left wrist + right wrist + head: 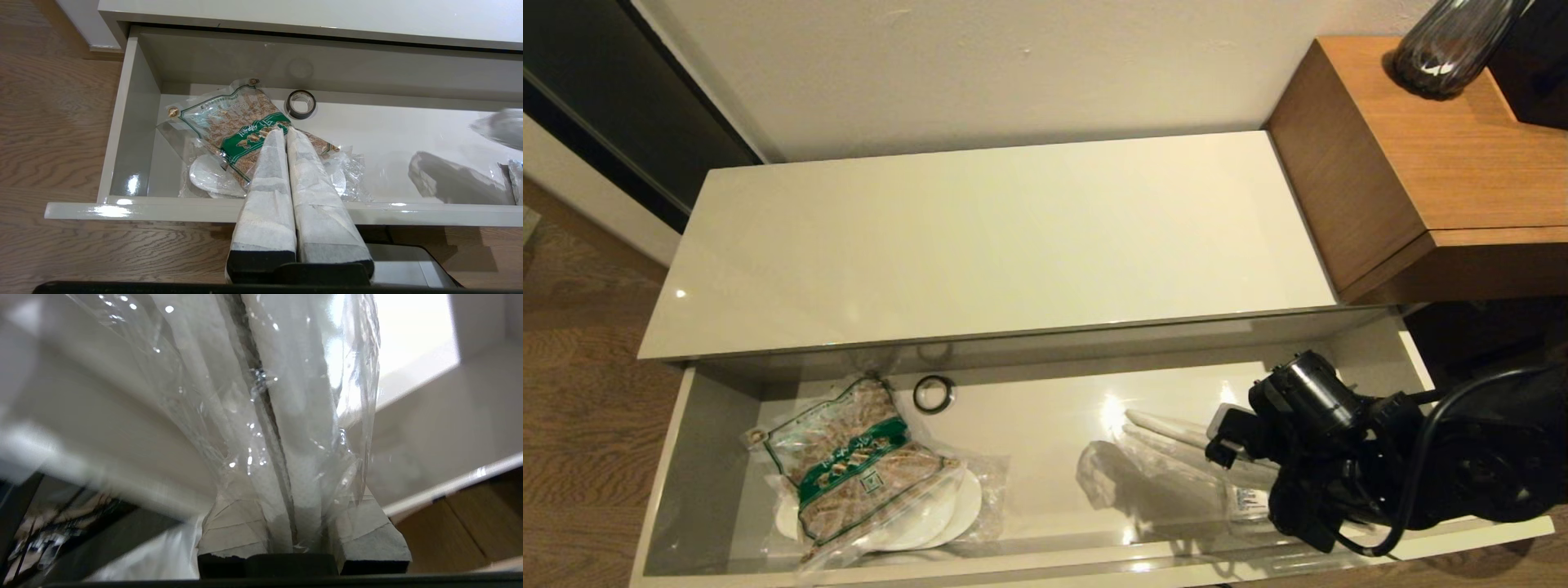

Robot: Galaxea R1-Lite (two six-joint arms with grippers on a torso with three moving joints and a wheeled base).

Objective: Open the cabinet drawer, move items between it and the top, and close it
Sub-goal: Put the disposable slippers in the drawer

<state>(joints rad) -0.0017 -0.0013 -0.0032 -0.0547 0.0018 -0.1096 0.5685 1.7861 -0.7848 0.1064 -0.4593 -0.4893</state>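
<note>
Wooden flooring runs under a low cream cabinet against a pale wall, and its glossy top (980, 237) lies bare from end to end, with a taller brown wood block (1421, 163) butting up at its three o'clock end. Below the top, the drawer (678, 457) stands pulled fully out, shallow and shiny inside.

Towards the drawer's three o'clock end the right gripper (282, 522) is clamped on a pair of white slippers (286, 396) sealed in clear wrap, the padded fingers (367, 535) pinching one end of the pack while the rest tilts up towards ten o'clock off the drawer floor. I'd judge that pack very light and floppy, with a slick, crinkly film that could slide in the pinch, so a hold through the soles looks safer than on loose plastic.

At the eight o'clock end, a green-labelled bag of brown contents (858, 469) lies across more flat white pieces (947, 514) in wrap. Lifting those would probably mean getting under that bag first.

Outside the drawer front, the left gripper (286, 134) hangs idle with its fingers pressed together, empty.

A small black ring (934, 394) sits near the drawer's back wall, about eleven o'clock.
</note>
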